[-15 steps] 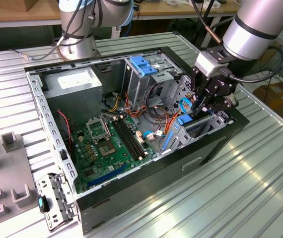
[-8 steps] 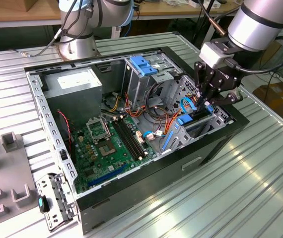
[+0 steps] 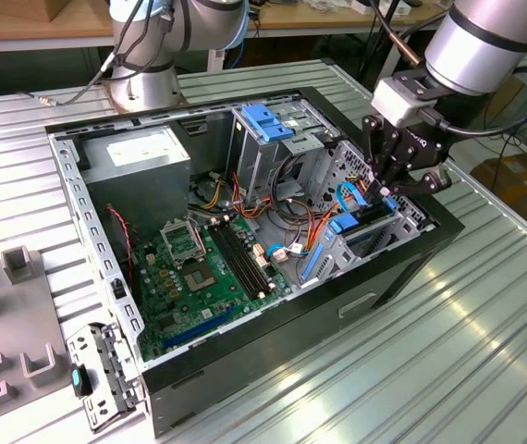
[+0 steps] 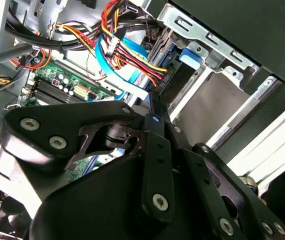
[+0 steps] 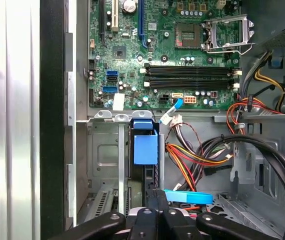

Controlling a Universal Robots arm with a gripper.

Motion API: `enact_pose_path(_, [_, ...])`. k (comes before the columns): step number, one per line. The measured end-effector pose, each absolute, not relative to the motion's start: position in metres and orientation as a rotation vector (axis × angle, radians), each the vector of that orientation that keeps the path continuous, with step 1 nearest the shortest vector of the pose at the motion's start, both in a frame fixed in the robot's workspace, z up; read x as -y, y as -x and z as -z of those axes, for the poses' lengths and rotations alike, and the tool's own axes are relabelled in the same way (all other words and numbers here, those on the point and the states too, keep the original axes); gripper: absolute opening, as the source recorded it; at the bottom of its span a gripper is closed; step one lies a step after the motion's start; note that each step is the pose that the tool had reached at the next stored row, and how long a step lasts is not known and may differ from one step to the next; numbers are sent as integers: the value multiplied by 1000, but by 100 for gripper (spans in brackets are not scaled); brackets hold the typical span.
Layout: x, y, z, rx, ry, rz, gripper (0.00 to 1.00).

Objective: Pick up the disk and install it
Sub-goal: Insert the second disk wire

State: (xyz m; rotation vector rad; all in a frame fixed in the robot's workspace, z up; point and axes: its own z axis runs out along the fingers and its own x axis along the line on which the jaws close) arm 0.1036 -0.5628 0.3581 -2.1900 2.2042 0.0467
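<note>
1. The gripper [image 3: 391,192] is reaching down into the open computer case [image 3: 106,277], over the drive bay [image 3: 374,236] at the exterior view's right.
2. In the first wrist view the fingers [image 5: 156,210] are standing close together, nearly pressed shut, just above the bay; whether they are pinching anything is hard to tell.
3. The disk [image 5: 143,187] is sitting on edge in the bay, seemingly slid down into its slot, with its blue plastic rail [image 5: 145,145] showing at the bay's open side.
4. In the second wrist view a blue tab [image 4: 190,56] is lying against the metal bay frame [image 4: 207,37], just beside the bundle of coloured power wires [image 4: 127,47].
5. A flat blue cable [image 3: 349,199] is curving beside the gripper.
6. The green motherboard [image 3: 199,273] is lying on the case's floor, and the case is resting on the ribbed metal desk [image 3: 411,361].
</note>
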Motion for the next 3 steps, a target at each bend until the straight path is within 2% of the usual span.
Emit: enact_pose_path(3, [563, -104, -358, -2204, 2190, -47, 11])
